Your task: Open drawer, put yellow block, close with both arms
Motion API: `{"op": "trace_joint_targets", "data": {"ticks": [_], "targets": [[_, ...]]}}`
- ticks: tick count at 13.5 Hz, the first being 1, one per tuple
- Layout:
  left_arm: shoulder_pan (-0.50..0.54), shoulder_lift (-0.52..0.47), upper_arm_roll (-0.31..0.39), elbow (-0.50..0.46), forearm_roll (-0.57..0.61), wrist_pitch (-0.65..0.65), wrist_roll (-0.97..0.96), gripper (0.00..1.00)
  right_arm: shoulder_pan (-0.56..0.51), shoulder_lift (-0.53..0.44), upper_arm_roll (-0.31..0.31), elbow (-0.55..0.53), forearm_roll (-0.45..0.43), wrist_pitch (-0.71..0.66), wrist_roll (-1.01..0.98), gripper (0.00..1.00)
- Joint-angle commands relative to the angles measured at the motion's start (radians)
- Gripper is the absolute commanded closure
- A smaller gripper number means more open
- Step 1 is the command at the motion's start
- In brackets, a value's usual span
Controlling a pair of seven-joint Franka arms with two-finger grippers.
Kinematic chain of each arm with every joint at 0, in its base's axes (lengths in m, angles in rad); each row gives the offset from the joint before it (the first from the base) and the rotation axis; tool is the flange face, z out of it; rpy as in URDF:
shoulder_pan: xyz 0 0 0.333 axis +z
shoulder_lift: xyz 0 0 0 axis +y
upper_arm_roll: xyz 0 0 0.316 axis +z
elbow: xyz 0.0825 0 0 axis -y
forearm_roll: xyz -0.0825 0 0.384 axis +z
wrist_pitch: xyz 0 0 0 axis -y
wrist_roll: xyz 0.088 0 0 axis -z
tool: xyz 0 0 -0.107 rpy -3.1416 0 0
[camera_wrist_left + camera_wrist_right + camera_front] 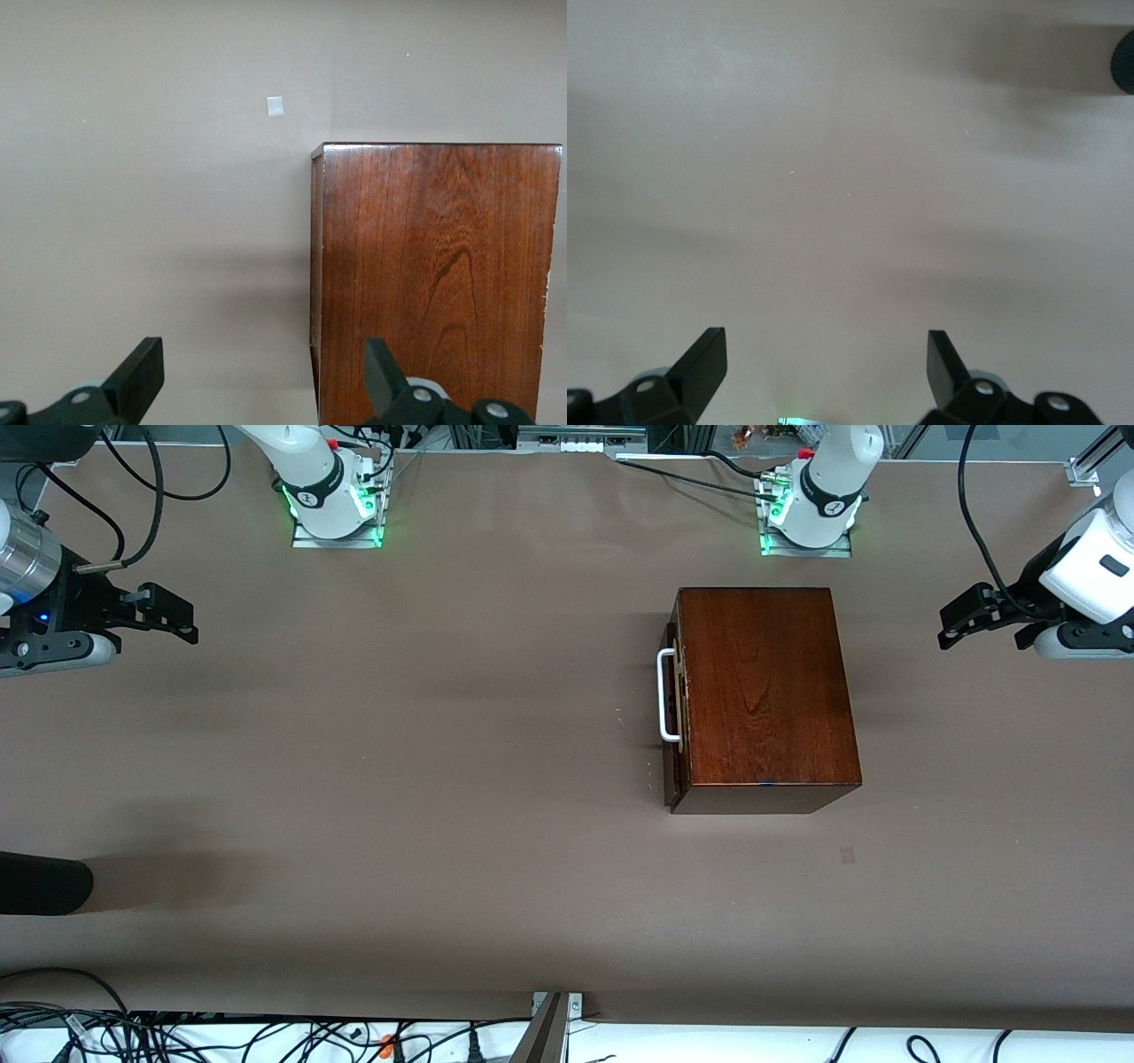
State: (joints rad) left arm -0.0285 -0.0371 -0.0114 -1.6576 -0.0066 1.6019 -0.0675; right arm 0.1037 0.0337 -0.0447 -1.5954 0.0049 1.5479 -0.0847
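Toward the left arm's end of the table [354,797], the wooden box [762,691] is sitting with its drawer [671,691] shut, white handle [666,695] facing the right arm's end. Both grippers, left [961,624] and right [173,615], are hovering spread and empty over the table's 2 ends.

The front camera looks down from high across the tabletop [443,779], facing both bases along its top edge. Each wrist camera peers past its own pincer at the surface, closer in. The left wrist view shares the wooden box [434,283] with the front view; the right wrist view shares the black cylinder.
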Motion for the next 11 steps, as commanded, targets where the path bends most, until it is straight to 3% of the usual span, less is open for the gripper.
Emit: {"op": "trace_joint_targets", "data": {"ticks": [1,11], "targets": [[0.002,0.068,0.007,0.098,-0.007,-0.040,-0.001,0.00,-0.010,0.006,0.005,0.017,0.017,-0.005,0.000,0.00],[0.002,0.069,0.005,0.098,-0.004,-0.051,-0.001,0.00,-0.010,0.006,0.003,0.017,0.017,-0.005,0.000,0.00]]}}
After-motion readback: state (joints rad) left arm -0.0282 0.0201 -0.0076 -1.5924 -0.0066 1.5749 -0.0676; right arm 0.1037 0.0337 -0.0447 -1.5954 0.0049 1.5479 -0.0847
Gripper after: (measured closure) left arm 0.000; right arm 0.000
